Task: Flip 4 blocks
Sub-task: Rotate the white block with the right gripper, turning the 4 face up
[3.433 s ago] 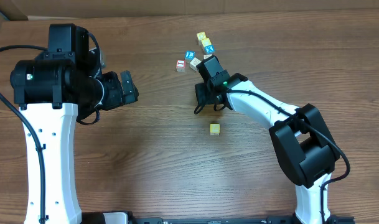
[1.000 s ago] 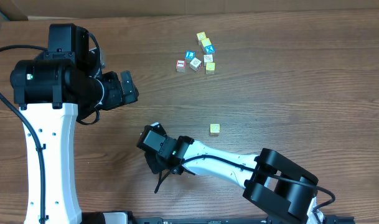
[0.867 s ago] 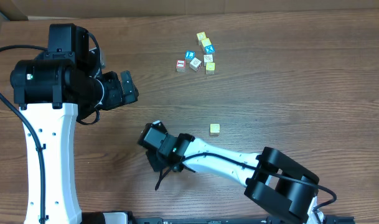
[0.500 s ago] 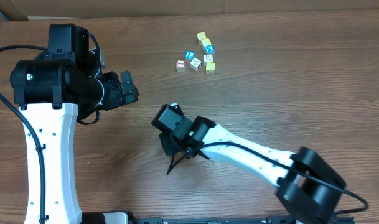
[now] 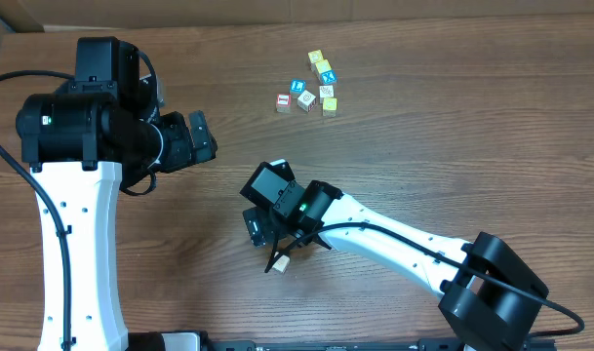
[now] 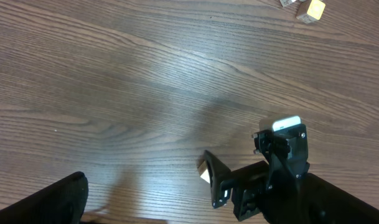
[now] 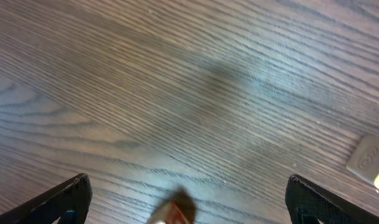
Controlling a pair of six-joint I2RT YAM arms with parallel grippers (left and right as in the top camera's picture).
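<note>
Overhead: just opened right gripper mid-table, dropped one block at the tips, well apart from the other blocks up top; likely one flip done. Parked left gripper open, empty. Left wrist: same block beside the tips. Right wrist: wood-grain table, soft glare.

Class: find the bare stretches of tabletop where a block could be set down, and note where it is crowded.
Free: the tabletop right of the block cluster, above the right arm; also between the left gripper and right gripper. Crowded: the cluster itself.
</note>
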